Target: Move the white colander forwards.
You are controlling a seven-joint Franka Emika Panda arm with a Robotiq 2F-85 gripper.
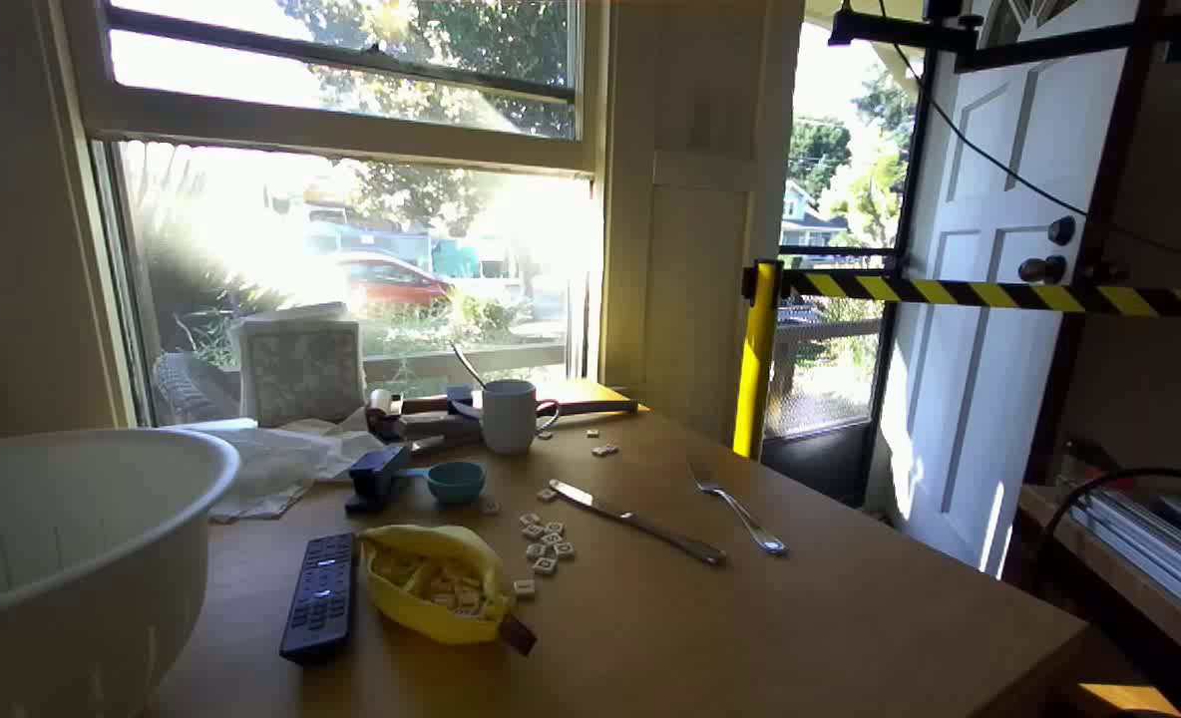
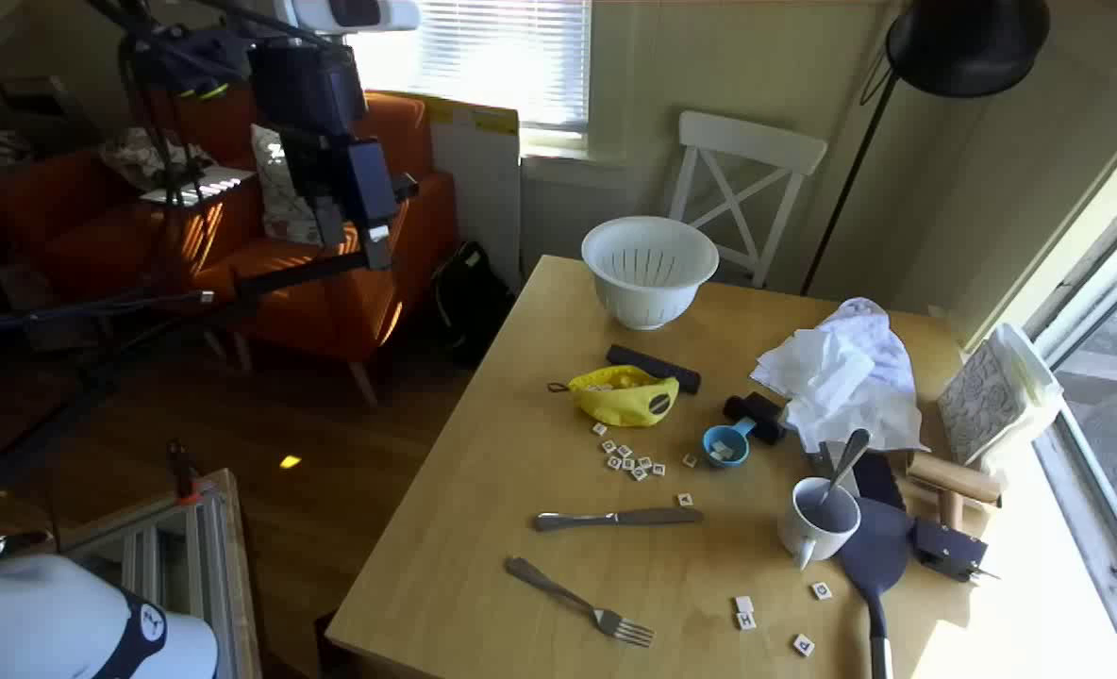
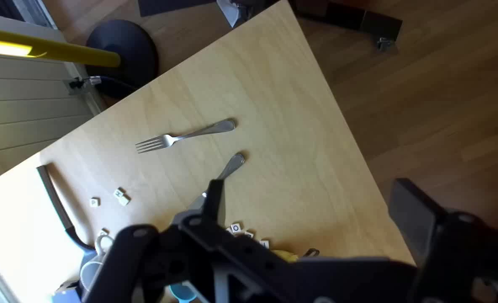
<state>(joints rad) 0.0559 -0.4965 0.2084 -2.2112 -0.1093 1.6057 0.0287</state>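
The white colander (image 1: 82,568) stands upright at the left edge of an exterior view, partly cut off. In an exterior view the colander (image 2: 648,269) stands whole near the far end of the wooden table (image 2: 445,556). It looks empty there. The colander is out of view in the wrist view. My gripper (image 2: 375,215) hangs in the air beside the table, apart from and to the left of the colander in that view. In the wrist view my gripper (image 3: 314,206) is open with its fingers wide apart and nothing between them.
A black remote (image 2: 653,368) and a yellow banana pouch (image 2: 625,401) lie near the colander. A knife (image 2: 620,519), fork (image 2: 577,599), letter tiles, blue measuring cup (image 2: 725,445), white mug (image 2: 818,519) and crumpled cloth (image 2: 837,377) lie about. A black lamp (image 2: 969,47) stands behind.
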